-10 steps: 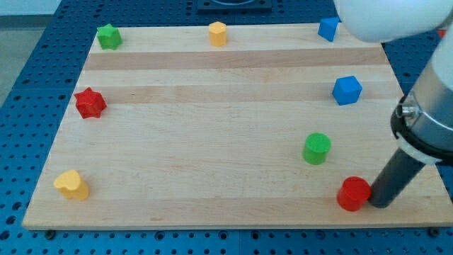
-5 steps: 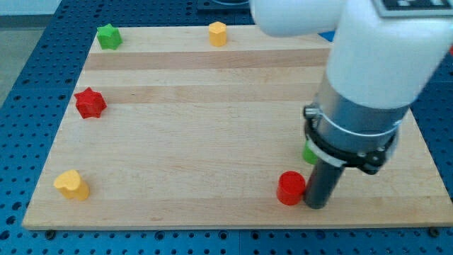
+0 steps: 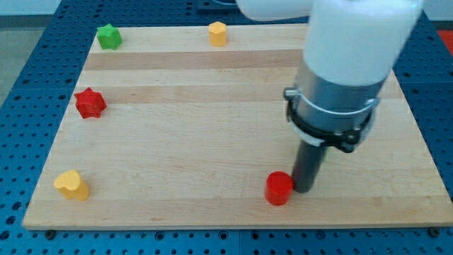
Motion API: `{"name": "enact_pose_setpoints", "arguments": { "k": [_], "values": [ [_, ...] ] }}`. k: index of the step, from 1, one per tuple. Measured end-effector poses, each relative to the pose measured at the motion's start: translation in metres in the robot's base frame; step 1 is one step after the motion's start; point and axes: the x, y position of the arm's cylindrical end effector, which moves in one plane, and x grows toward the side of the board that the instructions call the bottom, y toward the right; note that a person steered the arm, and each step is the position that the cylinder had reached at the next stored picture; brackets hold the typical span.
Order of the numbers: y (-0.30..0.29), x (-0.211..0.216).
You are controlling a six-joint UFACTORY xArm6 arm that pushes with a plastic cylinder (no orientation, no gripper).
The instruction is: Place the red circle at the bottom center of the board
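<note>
You see my tip (image 3: 303, 188), a bare rod grasping nothing, touching the red circle (image 3: 279, 188) on its right side, near the board (image 3: 177, 142) bottom edge.

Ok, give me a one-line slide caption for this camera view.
My tip touches the red circle on its right, near the board's bottom edge, right of center.

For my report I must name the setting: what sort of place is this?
Probably a robotics lab bench. A pale wooden board lies on a blue perforated metal table, small coloured blocks such as the red circle block sit on it, and my tip stands at that block's right.
</note>
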Motion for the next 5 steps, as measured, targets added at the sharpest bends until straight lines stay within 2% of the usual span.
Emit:
{"name": "enact_pose_setpoints", "arguments": {
  "k": [2, 3, 4, 5],
  "values": [
    [-0.039, 0.008],
    [-0.003, 0.008],
    [0.003, 0.021],
    [-0.042, 0.045]
  ]
}}
